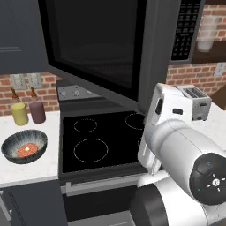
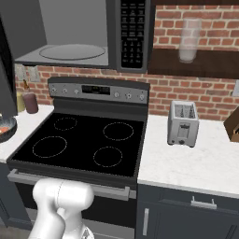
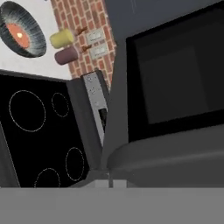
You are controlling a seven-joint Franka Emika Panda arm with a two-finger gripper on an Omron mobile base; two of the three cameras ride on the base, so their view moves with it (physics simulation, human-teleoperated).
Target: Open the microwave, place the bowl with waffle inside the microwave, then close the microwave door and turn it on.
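Left base view: microwave door (image 1: 95,44) swung out leftward, long axis level; bowl (image 1: 24,146) with waffle (image 1: 27,149) upright on left counter (image 1: 31,170); right base view: microwave (image 2: 84,35) open above stove (image 2: 84,142); hand view: jaws pressed together, empty

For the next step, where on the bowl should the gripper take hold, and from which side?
Probably the rim of the bowl, taken from above with one finger inside and one outside. It sits upright and open on the white counter left of the stove, too wide to span. The waffle lies at its centre, so the edge is free. The near or stove-side rim keeps away from the bottles behind.
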